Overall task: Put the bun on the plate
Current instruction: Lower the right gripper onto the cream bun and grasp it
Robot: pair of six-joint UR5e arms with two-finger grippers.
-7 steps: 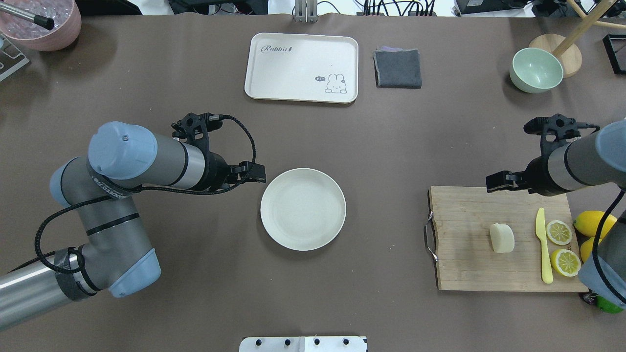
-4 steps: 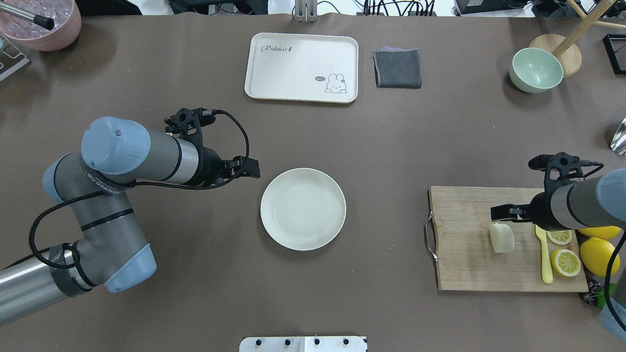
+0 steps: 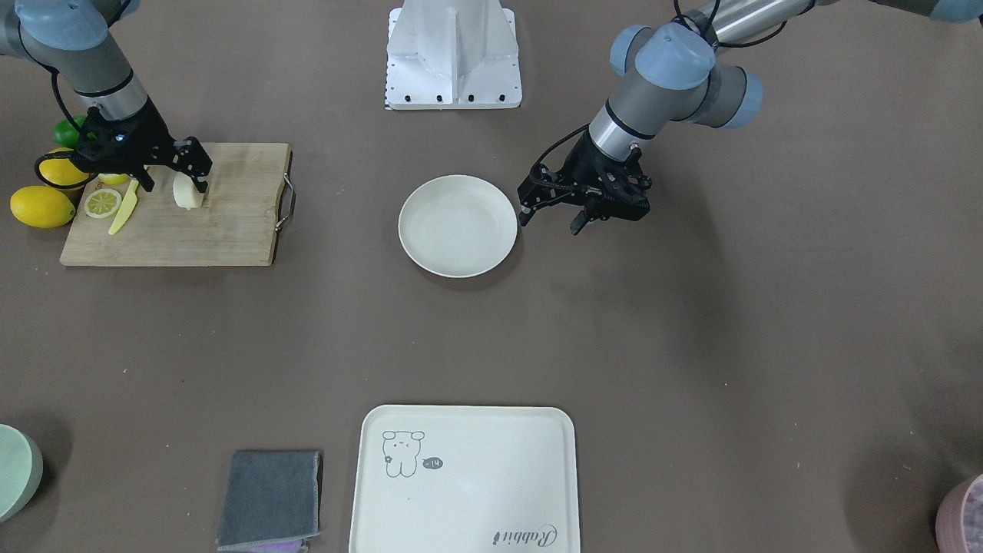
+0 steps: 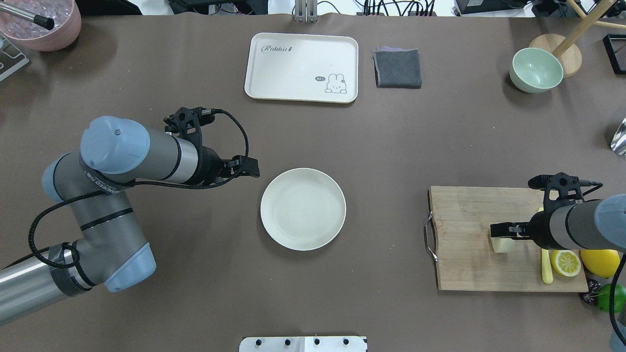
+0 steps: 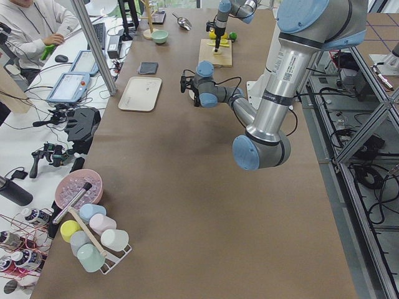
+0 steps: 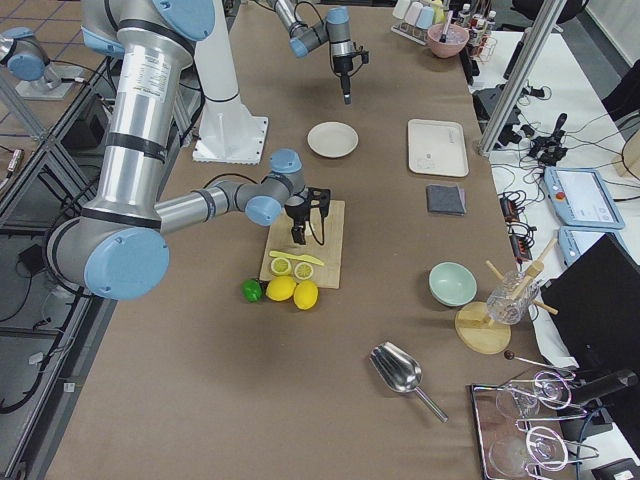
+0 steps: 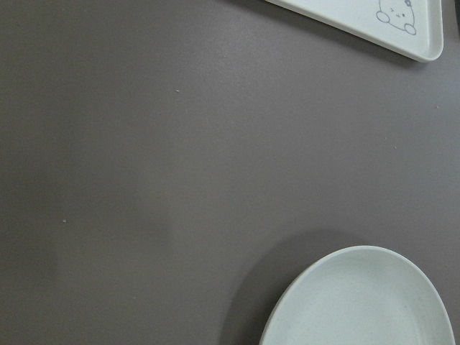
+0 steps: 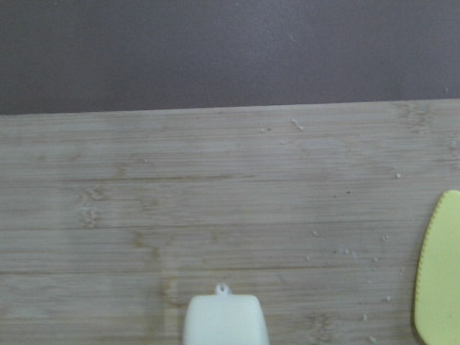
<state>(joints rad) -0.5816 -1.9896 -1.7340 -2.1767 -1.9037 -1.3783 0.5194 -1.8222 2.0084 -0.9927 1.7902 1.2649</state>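
Note:
The pale cream bun [image 4: 500,244] lies on the wooden cutting board [image 4: 464,266] at the right; the front-facing view shows the bun [image 3: 187,195] too. My right gripper [image 3: 175,183] is open and low over it, one finger on each side of the bun, and covers its top in the overhead view. In the right wrist view the bun [image 8: 225,320] sits at the bottom centre. The round off-white plate [image 4: 303,209] rests bare in the table's middle. My left gripper [image 3: 551,220] hangs open beside the plate's left rim, holding nothing.
A yellow knife [image 4: 546,271], a lemon half [image 4: 566,262] and a whole lemon [image 4: 599,262] crowd the board's right end. At the back are a cream tray [image 4: 301,67], a grey cloth [image 4: 397,68], a green bowl [image 4: 536,70] and a pink bowl [image 4: 44,27].
My right gripper moved from the board's far edge toward me and came down over the bun. The left arm drew back slightly to the left.

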